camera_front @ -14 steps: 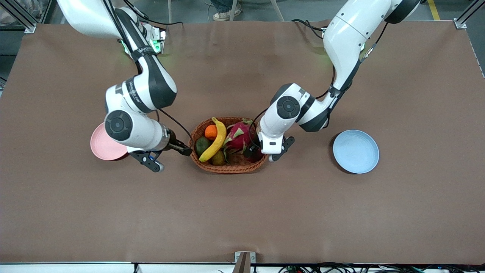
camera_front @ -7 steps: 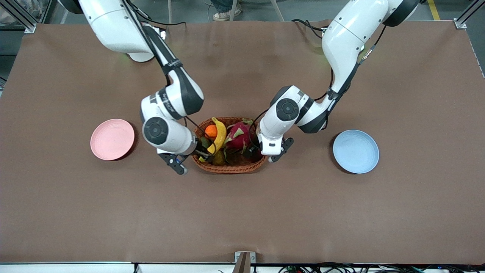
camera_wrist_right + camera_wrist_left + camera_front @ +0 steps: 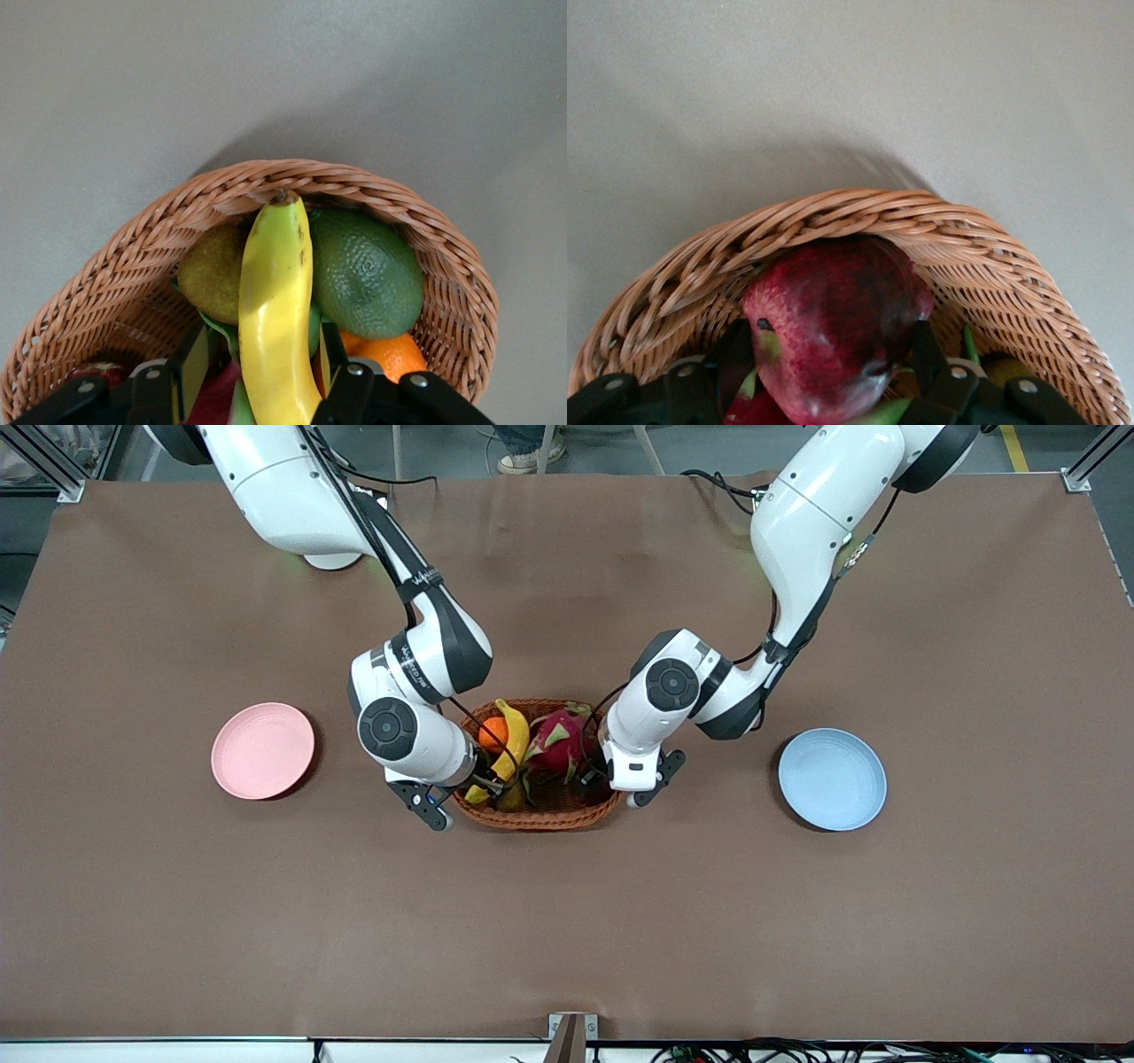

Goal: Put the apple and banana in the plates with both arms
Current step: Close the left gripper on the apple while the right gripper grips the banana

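We have both grippers down in the oval brown wicker basket [image 3: 532,766] at mid-frame. The left gripper [image 3: 833,354] straddles the dark red apple [image 3: 833,336], and the right gripper [image 3: 261,363] straddles the long yellow banana [image 3: 273,310] — neither visibly clamped. Lifting could drag neighbouring fruit or tip the basket.

I see both grippers down in the basket [image 3: 532,815], crowded among fruit: my left gripper [image 3: 833,372] straddles the apple [image 3: 833,328] against the wicker wall, my right gripper [image 3: 261,367] straddles the banana [image 3: 275,310]. The table [image 3: 567,921] toward the pink plate [image 3: 262,750] and blue plate [image 3: 832,779] lies open.
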Robot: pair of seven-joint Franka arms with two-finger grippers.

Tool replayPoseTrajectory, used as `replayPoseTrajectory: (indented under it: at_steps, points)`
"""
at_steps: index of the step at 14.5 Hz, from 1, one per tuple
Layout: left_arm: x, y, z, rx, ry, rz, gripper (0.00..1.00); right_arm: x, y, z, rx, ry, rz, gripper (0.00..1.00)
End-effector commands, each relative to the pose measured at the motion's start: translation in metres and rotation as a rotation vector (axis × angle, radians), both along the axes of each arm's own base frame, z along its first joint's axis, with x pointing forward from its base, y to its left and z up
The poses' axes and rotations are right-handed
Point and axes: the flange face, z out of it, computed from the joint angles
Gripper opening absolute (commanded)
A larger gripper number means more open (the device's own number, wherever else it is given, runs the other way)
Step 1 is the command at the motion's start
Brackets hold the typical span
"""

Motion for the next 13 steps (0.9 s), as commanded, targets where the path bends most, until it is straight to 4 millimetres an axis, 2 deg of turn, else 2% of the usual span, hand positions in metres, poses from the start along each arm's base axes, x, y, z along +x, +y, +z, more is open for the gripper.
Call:
replayPoseTrajectory:
  at_steps: [1, 3, 5, 8, 10, 13]
  points:
    - [0.012, -0.003, 0.017, -0.014, -0.036, 0.016, 0.38, -0.001, 0.007, -0.012, 0.006, 0.017, -0.012, 0.58]
    - [0.016, 0.000, 0.038, -0.015, -0.049, 0.020, 0.29, -0.001, 0.007, -0.018, 0.003, 0.024, -0.013, 0.57]
    - [0.017, 0.006, 0.076, 0.003, -0.053, 0.014, 0.29, -0.001, 0.007, -0.020, 0.002, 0.025, -0.013, 0.57]
    - [0.026, 0.028, 0.124, 0.028, -0.065, 0.018, 0.28, -0.002, 0.008, -0.025, 0.018, 0.040, -0.028, 0.57]
    - [0.036, 0.056, 0.146, 0.065, -0.063, -0.013, 0.29, -0.002, 0.008, -0.031, 0.024, 0.052, -0.036, 0.57]
    - [0.050, 0.117, 0.151, 0.163, 0.010, -0.135, 0.29, -0.003, 0.009, -0.036, 0.019, 0.057, -0.030, 0.57]
